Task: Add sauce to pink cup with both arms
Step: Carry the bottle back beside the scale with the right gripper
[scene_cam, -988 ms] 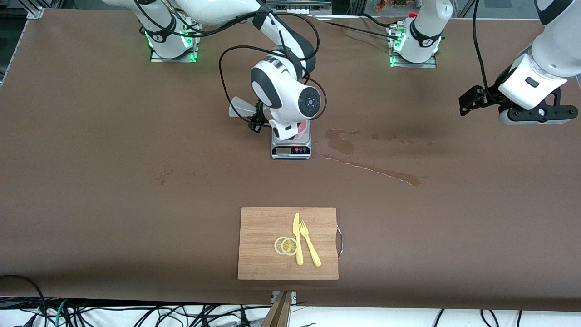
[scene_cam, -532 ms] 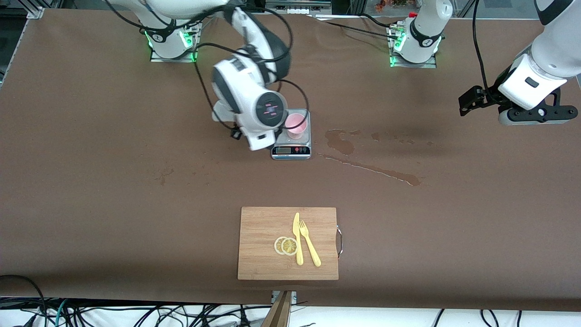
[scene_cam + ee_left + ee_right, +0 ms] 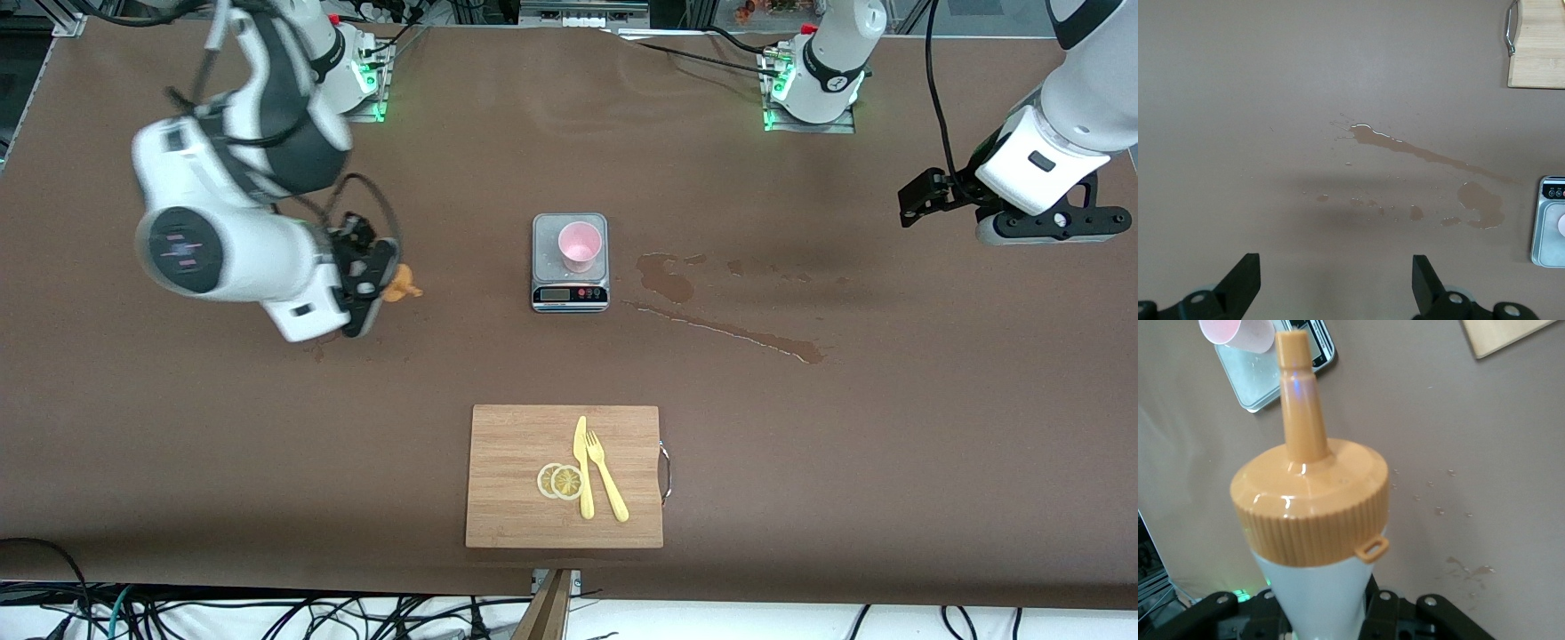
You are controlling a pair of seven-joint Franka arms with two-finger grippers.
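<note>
Over the counter's right-arm end, the right tool grips the sauce bottle, nozzle aimed toward the well-apart pink cup; the left tool waits open.

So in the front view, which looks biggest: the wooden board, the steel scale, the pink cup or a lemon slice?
Largest to smallest:
1. Rectangular wooden cutting board
2. Steel kitchen scale
3. Light pink plastic cup
4. Yellow lemon slice
</note>
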